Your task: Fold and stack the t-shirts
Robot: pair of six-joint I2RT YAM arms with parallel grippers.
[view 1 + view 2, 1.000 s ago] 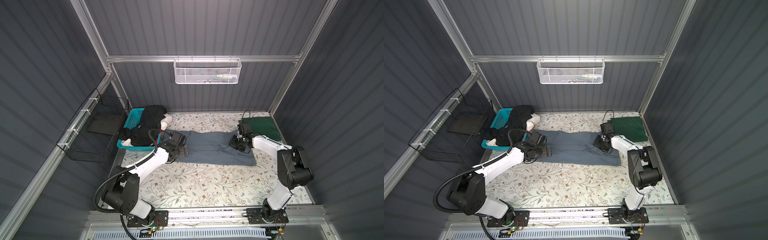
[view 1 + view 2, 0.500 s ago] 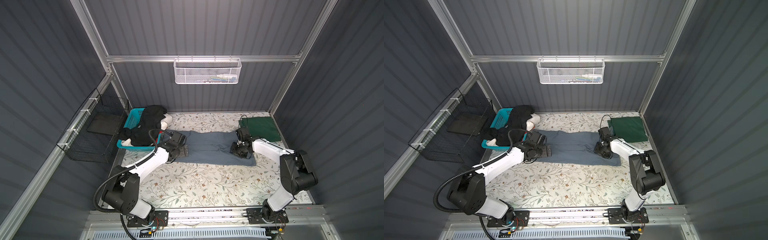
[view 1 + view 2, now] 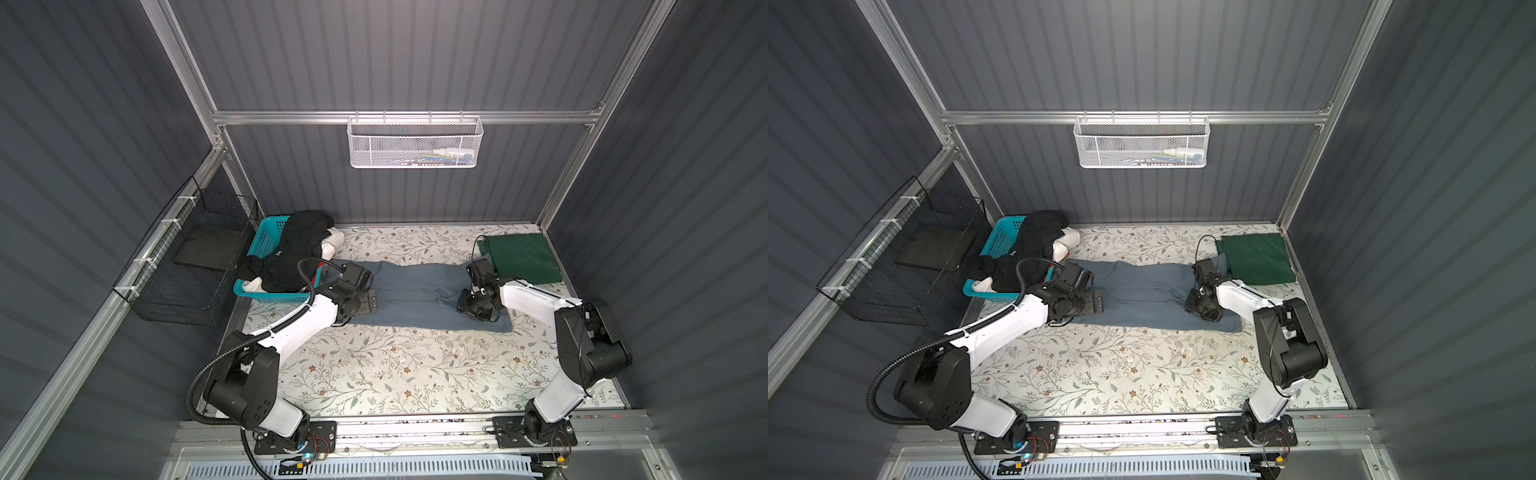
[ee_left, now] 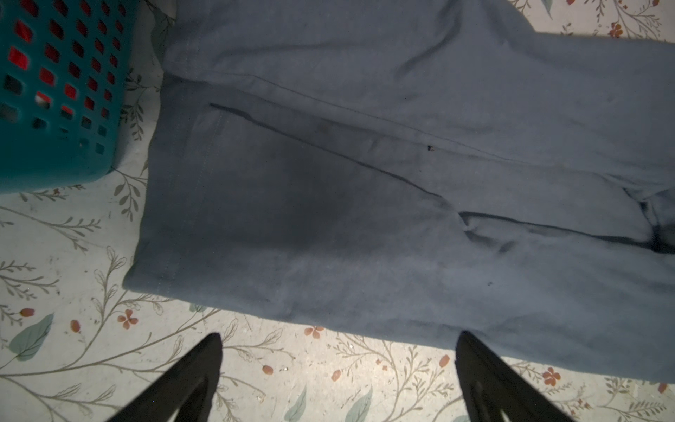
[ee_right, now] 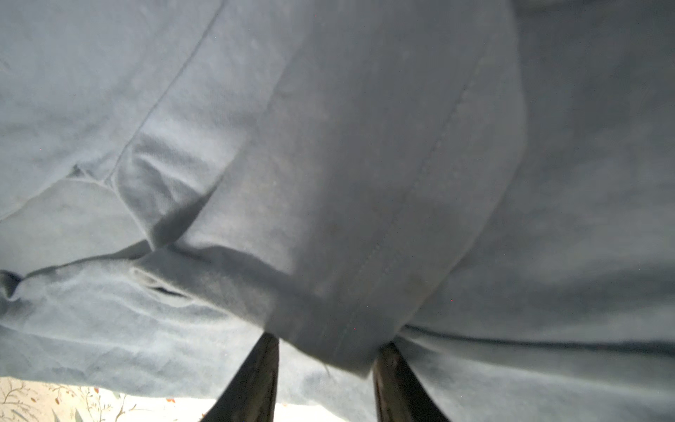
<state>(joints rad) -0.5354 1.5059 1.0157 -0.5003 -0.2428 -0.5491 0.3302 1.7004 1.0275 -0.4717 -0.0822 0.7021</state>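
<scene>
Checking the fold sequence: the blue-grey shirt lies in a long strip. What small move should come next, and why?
Probably lower the left end effector onto the hem corner of the blue-grey t-shirt and close. It hangs wide open just off that edge, the sides are already folded in, and the right end effector is open at the other end.

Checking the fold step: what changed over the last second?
The right gripper slid along the right end of the blue-grey shirt toward the table's near edge. Its jaws now stand apart with a fold of cloth between them, so it seems to have let go. The left gripper stayed open at the shirt's left end. The folded green shirt and the turquoise basket have not moved.
</scene>
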